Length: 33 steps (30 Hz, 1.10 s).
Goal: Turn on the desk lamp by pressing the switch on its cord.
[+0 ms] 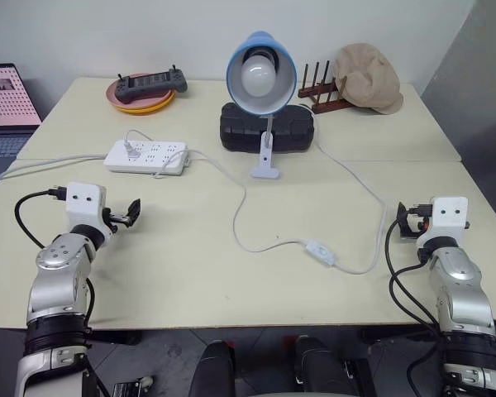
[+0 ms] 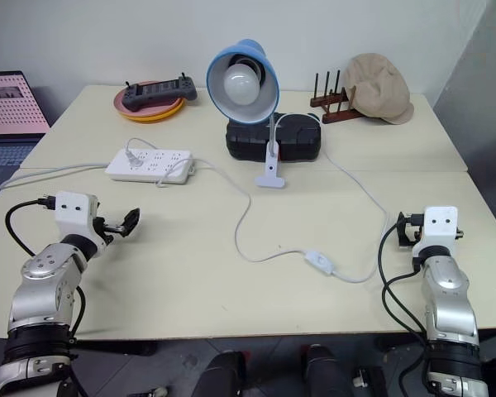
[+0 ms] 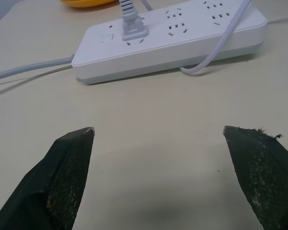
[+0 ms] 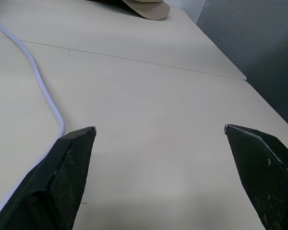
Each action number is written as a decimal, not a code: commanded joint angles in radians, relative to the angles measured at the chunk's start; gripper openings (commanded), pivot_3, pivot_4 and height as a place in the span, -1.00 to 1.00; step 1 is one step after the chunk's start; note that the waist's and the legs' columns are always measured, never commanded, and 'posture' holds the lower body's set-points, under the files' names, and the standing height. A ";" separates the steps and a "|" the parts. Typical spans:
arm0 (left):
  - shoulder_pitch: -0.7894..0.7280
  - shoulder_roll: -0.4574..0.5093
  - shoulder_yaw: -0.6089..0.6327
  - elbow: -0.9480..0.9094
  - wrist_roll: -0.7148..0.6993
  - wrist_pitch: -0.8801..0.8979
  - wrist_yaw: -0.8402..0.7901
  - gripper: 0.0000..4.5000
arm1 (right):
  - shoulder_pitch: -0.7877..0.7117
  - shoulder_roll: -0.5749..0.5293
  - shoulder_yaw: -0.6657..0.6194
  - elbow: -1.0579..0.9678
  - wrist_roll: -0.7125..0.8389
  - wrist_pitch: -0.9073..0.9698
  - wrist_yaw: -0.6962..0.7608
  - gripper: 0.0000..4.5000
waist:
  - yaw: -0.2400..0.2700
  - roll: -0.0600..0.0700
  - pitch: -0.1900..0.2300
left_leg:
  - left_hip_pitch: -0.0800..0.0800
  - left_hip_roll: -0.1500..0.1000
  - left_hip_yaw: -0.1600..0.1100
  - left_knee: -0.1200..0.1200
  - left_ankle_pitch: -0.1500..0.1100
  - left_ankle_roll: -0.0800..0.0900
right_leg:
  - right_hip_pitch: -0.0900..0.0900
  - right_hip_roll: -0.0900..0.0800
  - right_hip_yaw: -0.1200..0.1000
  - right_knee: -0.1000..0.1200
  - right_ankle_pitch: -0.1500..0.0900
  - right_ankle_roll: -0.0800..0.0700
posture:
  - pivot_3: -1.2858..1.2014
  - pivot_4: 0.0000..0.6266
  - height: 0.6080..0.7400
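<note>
Both arms reach forward, held low and set wide apart. The left gripper [image 1: 131, 213] points ahead and slightly inward, its fingers [image 3: 67, 167] spread wide with nothing between them. The right gripper [image 1: 403, 222] is level, its fingers [image 4: 69, 163] equally wide and empty.

Both arms are showing rounded silver-grey metal segments that are ending in black ribbed cuffs near the lower edge of the head views. Each wrist is carrying a white, box-shaped housing with two small dark dots on its face. Black cables are looping out from beside each housing and curving back along the forearm. The left tool [image 1: 131, 212] is presenting two black fingers [image 3: 62, 177], wedge-shaped, with a fine woven texture and slightly frayed tips. The right tool [image 1: 405, 222] is showing matching black tapered fingers [image 4: 67, 177], their edges catching a pale highlight.
</note>
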 commanded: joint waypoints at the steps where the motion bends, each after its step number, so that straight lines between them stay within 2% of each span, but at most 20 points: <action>1: -0.015 0.017 0.017 -0.027 -0.009 -0.008 -0.008 1.00 | 0.004 -0.010 -0.019 -0.049 0.006 -0.005 0.000 1.00 | 0.000 0.000 0.000 | 0.000 0.000 0.000 0.000 0.000 0.000 | 0.000 0.000 0.000 0.000 0.000 0.000 | 0.03 -0.52 1.00; 6: -0.012 0.030 0.010 -0.041 -0.014 -0.001 -0.040 1.00 | 0.007 -0.052 -0.020 -0.070 0.017 0.002 0.056 1.00 | 0.000 0.000 0.000 | 0.000 0.000 0.000 0.000 0.000 0.000 | 0.000 0.000 0.000 0.000 0.000 0.000 | 0.03 -0.52 1.00; 9: -0.017 0.055 0.003 -0.065 -0.033 0.020 -0.105 1.00 | -0.001 -0.107 -0.021 -0.099 0.050 0.029 0.142 1.00 | 0.000 0.000 0.000 | 0.000 0.000 0.000 0.000 0.000 0.000 | 0.000 0.000 0.000 0.000 0.000 0.000 | 0.03 -0.52 1.00; 13: -0.021 0.112 -0.033 -0.168 -0.117 0.122 -0.273 1.00 | 0.010 -0.203 0.004 -0.214 0.217 0.163 0.380 1.00 | -0.001 0.000 0.000 | 0.000 0.000 0.000 0.000 0.000 0.000 | 0.000 0.000 0.000 0.000 0.000 0.000 | 0.03 -0.52 1.00; 17: -0.039 0.222 -0.137 -0.368 -0.251 0.286 -0.527 1.00 | 0.072 -0.395 0.046 -0.377 0.406 0.348 0.682 1.00 | 0.002 0.000 0.000 | 0.000 0.000 0.000 0.000 0.000 0.000 | 0.000 0.000 0.000 0.000 -0.002 0.002 | 0.03 -0.52 1.00; 22: -0.098 0.287 -0.294 -0.502 -0.288 0.349 -0.711 1.00 | 0.096 -0.531 0.099 -0.467 0.523 0.474 0.846 1.00 | 0.001 0.000 0.000 | 0.000 0.000 0.000 0.000 0.000 0.000 | 0.001 0.000 0.000 -0.002 -0.003 0.004 | 0.03 -0.52 1.00; 28: -0.201 0.285 -0.454 -0.543 -0.242 0.297 -0.856 1.00 | 0.082 -0.538 0.183 -0.482 0.493 0.469 0.859 1.00 | -0.002 0.000 0.000 | 0.001 0.000 -0.001 0.001 0.000 0.000 | 0.001 0.000 0.000 -0.001 -0.006 -0.001 | 0.03 -0.52 1.00; 33: -0.272 0.210 -0.489 -0.485 -0.214 0.250 -0.846 1.00 | 0.074 -0.486 0.270 -0.495 0.439 0.435 0.812 1.00 | 0.000 0.000 0.000 | 0.000 0.000 -0.001 0.002 0.000 0.000 | 0.001 0.001 -0.001 -0.001 -0.004 0.004 | 0.03 -0.52 1.00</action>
